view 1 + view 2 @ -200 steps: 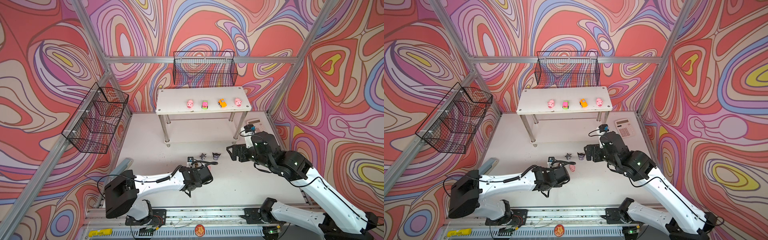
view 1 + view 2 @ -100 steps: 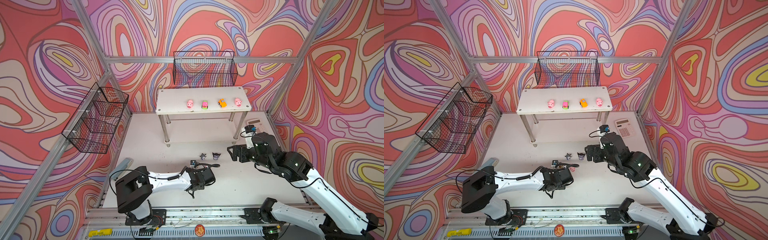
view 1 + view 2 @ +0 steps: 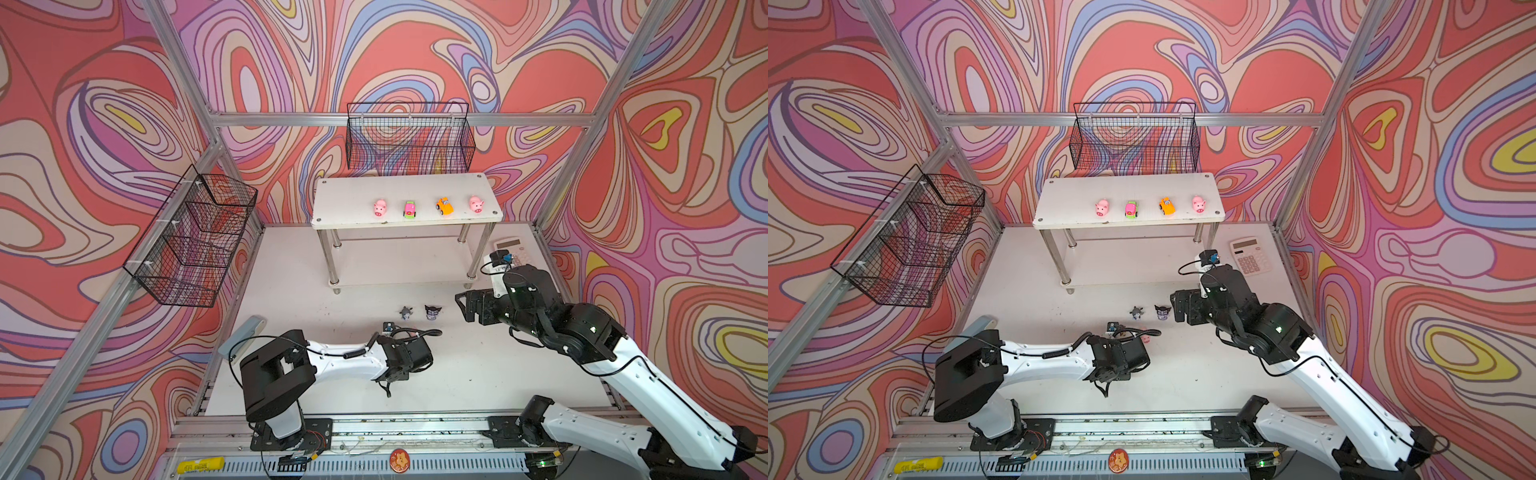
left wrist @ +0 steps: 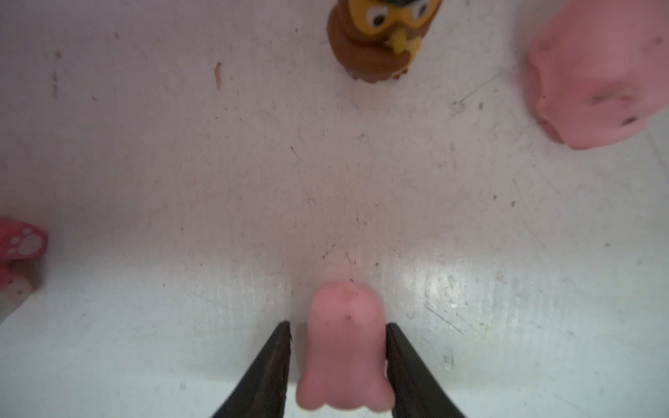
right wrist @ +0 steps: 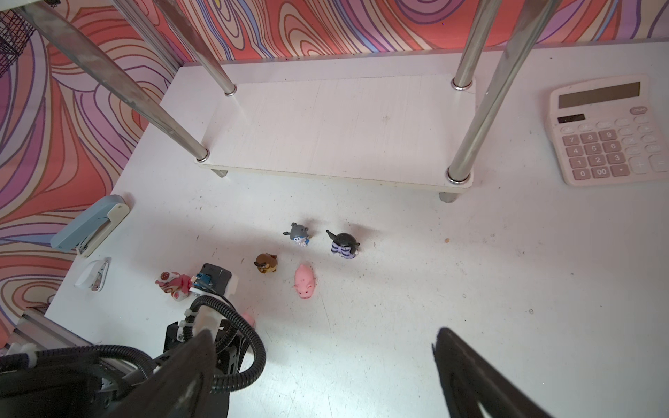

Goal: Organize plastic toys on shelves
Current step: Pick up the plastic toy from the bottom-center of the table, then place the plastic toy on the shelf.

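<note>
The pale pink rectangular plastic calculator point(image 5: 611, 130), near the far right corner of the white tabletop point(image 5: 398, 289), has keys printed 7 8 9, 4 5 6, 1 2 3, then 0 and 00. Its oval key point(image 5: 639, 110) seems to read ON/AC, though blurred. A yellow strip label point(image 3: 200, 466) below the front rail point(image 3: 415, 428) bears dark print too small to read.

Calculator point(image 3: 1250, 257) right of the shelves point(image 3: 1067, 199)
</note>
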### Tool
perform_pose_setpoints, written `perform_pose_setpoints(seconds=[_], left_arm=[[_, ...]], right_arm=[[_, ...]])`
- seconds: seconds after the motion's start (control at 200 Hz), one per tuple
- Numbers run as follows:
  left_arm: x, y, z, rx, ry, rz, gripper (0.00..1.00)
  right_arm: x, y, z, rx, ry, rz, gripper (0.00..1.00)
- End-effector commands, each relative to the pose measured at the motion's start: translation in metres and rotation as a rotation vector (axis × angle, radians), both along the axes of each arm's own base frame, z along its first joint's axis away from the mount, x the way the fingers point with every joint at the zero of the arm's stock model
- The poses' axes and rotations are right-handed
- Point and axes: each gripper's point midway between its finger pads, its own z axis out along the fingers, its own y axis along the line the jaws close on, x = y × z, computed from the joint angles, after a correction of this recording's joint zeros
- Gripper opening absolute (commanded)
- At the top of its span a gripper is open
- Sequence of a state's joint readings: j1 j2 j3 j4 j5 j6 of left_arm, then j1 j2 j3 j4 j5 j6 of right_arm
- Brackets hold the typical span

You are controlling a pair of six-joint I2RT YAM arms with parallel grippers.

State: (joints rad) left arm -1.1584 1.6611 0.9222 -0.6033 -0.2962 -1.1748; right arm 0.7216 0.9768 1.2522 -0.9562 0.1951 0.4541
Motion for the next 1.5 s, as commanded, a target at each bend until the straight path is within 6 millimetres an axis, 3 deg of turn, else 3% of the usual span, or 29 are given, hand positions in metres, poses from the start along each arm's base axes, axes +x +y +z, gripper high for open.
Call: perform_pose_setpoints(seconds=[0.0, 0.265, 0.676, 0.966, 1.492], left_arm=[[0.004, 0.007, 0.011, 0.027, -0.021, 0.019, 0.37], [0.008, 0.013, 0.027, 0.062, -0.046, 0.007, 0.36], [0.022, 0.03, 0.093, 0.084, -0.162, -0.019, 0.34], [0.039, 0.058, 0.165, 0.059, -0.282, -0.009, 0.36], [0.094, 0.103, 0.298, 0.014, -0.463, 0.034, 0.36]], right_arm=[[0.0, -0.003, 0.003, -0.007, -0.016, -0.004, 0.98], [-0.001, -0.001, 0.002, -0.001, -0.01, 0.003, 0.98], [-0.001, 0.002, 0.008, 0.024, -0.021, 0.011, 0.99], [0.0, 0.009, 0.01, 0.045, -0.029, 0.035, 0.99], [0.011, 0.019, 0.019, 0.06, -0.059, 0.044, 0.98]])
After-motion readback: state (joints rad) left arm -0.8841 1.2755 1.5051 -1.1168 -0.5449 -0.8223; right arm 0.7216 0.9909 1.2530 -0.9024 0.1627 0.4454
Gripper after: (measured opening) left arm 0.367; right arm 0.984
